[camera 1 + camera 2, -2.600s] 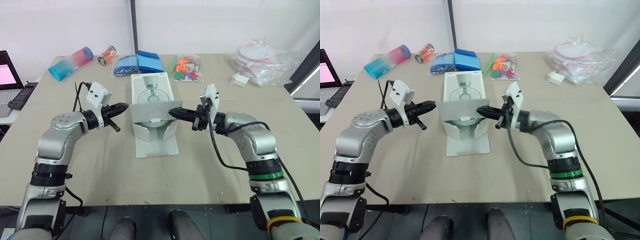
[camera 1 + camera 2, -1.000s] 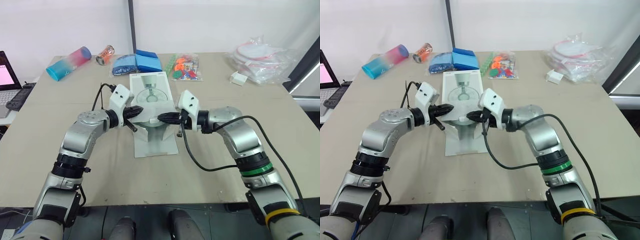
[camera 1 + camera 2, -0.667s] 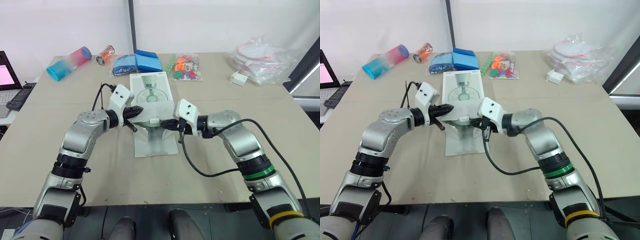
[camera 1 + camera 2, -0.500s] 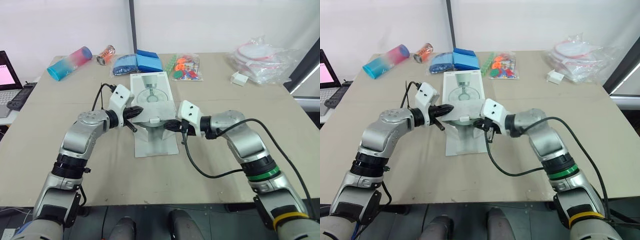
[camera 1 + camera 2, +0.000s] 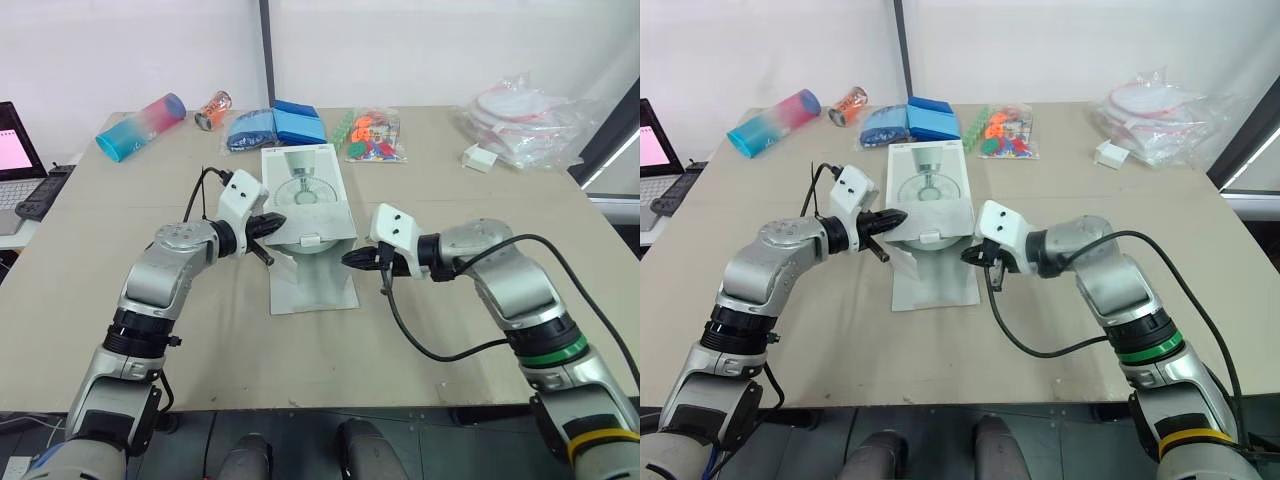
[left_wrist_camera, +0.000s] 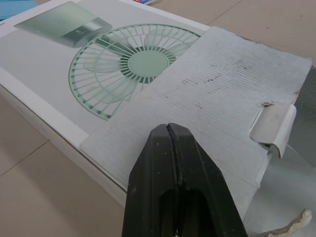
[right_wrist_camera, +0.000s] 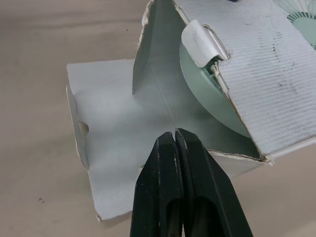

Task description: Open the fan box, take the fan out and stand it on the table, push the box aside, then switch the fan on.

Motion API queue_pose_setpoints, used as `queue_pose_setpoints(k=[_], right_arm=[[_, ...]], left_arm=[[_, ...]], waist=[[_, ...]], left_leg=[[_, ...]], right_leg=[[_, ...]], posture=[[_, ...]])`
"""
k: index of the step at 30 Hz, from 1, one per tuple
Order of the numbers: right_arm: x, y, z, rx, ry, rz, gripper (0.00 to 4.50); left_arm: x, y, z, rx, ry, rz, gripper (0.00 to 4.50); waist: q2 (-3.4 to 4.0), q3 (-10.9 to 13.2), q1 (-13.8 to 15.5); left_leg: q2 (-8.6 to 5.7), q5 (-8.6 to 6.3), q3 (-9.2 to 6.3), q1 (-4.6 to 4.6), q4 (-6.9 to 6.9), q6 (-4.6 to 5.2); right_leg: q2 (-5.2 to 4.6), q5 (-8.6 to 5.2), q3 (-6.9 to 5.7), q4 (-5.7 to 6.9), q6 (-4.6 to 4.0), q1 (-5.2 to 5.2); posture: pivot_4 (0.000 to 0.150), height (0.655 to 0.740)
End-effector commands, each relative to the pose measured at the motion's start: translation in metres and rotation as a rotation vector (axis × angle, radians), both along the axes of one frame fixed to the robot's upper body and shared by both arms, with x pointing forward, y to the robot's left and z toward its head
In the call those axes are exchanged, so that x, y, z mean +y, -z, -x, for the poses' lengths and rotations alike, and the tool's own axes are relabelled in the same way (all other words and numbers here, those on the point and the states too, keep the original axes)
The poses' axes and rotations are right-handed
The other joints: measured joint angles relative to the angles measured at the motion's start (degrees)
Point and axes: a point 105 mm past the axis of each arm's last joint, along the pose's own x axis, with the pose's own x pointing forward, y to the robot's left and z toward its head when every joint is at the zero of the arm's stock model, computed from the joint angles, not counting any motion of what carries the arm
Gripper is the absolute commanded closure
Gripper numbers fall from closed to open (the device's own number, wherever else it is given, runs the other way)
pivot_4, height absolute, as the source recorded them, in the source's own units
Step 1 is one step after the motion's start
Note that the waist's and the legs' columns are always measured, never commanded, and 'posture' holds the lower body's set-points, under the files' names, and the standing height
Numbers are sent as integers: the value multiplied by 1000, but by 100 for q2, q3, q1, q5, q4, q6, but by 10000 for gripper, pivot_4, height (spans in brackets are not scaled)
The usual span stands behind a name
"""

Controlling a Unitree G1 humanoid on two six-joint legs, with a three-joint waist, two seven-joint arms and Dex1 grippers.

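Left fingers: Pressed together, nothing between them. The left gripper [image 6: 170, 132] sits at the left edge of the raised flap [image 6: 217, 94].
Right fingers: Pressed together, empty. The right gripper [image 5: 352, 259] is just beside the open end of the box [image 5: 300, 185], clear of it.
Risk, flap: Only the left fingertips hold it back. It may drop over the opening and block your reach.
Risk, box: A push from the fingertips may slide the light carton instead of freeing the fan.
Box: White carton lying flat mid-table [image 5: 200, 340], fan picture on top, lower flap [image 5: 312, 292] flat.
Fan: Pale green [image 7: 205, 98], inside the box under the raised flap.
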Motion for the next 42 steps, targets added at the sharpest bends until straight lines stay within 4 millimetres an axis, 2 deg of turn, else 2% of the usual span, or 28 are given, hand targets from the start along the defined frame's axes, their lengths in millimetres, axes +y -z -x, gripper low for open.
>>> queue_pose_setpoints(k=[1, 11, 18, 21, 25, 29, 42], right_arm=[[-15, -2, -13, -50, 80, 66, 44633], [-36, 3, -26, -78, 151, 141, 44633], [-41, -5, -51, -195, 251, 96, 44633], [-33, -11, -60, -229, 264, 36, 44633], [-16, -14, -62, -234, 241, -34, 44633], [0, -11, -57, -207, 182, -63, 44633], [27, -9, -32, -158, 44, -83, 44633]], left_arm=[[4, 5, 1, 19, -13, -14, 45000], [4, 6, 2, 18, -11, -14, 45000], [4, 5, 2, 16, -11, -12, 45000], [4, 6, 2, 16, -10, -10, 45000], [3, 6, 2, 16, -10, -9, 45000], [5, 5, 1, 11, -17, -10, 45000], [14, -2, 0, -15, -43, -4, 45000]], waist=[[-1, -1, 0], [-1, -2, 0], [-1, -2, -1], [-1, -2, -2], [-1, -2, -3], [-1, -2, -6], [0, -2, -32]], left_leg=[[0, 0, 0, 0, 0, 0], [-1, 1, 2, 1, -1, 0], [0, 1, 3, 1, -1, 0], [-1, 1, 3, 1, -1, 0], [-1, 1, 3, 1, -1, -1], [-1, 1, 2, 1, -1, -1], [0, 1, 2, 2, -2, -1]], right_leg=[[0, 0, 0, 0, 0, 1], [-1, 0, -1, 0, 0, 0], [-1, 0, -1, 0, 0, -1], [-2, 0, -1, 0, 0, -1], [-2, 0, -2, 0, 0, -1], [-2, 0, -2, 1, 0, -1], [-3, 0, -6, 5, 0, -5]], posture=[[1500, 7400], [1500, 7400], [1500, 7400], [1500, 7400], [1500, 7400], [1500, 7400], [1500, 7400]])
